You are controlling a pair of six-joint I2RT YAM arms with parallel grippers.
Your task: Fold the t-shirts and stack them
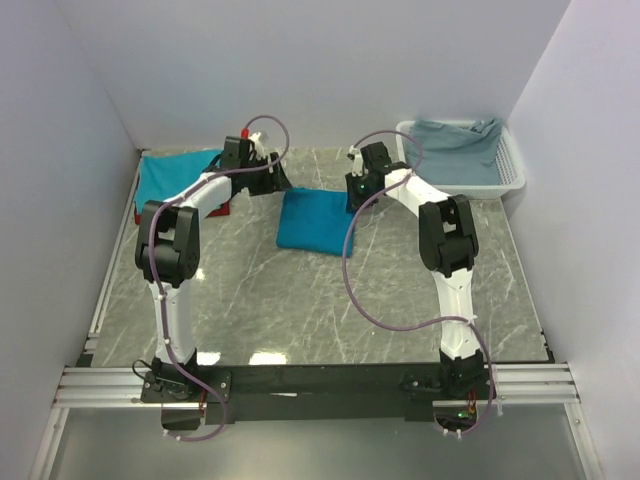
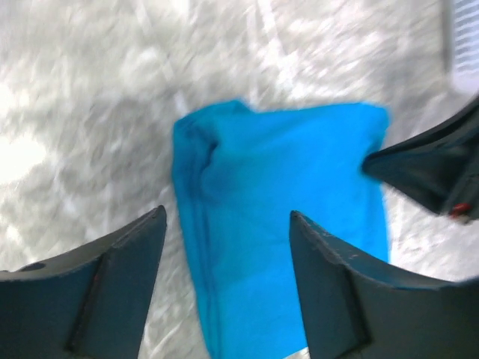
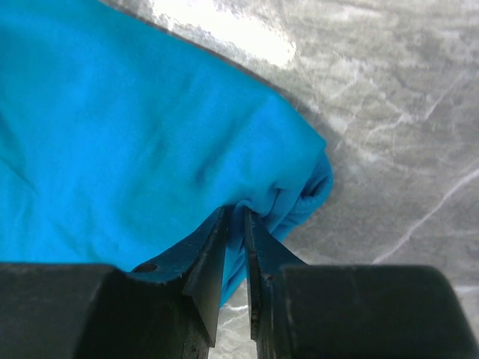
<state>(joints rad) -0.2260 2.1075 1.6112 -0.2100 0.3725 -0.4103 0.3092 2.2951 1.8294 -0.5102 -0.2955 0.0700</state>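
A folded teal-blue t-shirt (image 1: 312, 222) lies on the marble table top in the middle. My right gripper (image 3: 236, 213) is shut on a bunched fold at the shirt's (image 3: 127, 142) right far corner. In the top view the right gripper (image 1: 357, 190) sits at that corner. My left gripper (image 2: 228, 221) hangs open over the shirt's (image 2: 277, 194) left far edge, with cloth showing between its fingers and nothing pinched; the view is blurred. In the top view the left gripper (image 1: 278, 182) stands at the left corner. A second teal t-shirt (image 1: 170, 175) lies at the back left, with a dark red patch (image 1: 217, 210) beside it.
A white lattice basket (image 1: 512, 168) at the back right holds a greyish-blue cloth (image 1: 458, 148). White walls close in the table on the left, back and right. Both arms reach from the near edge toward the far half.
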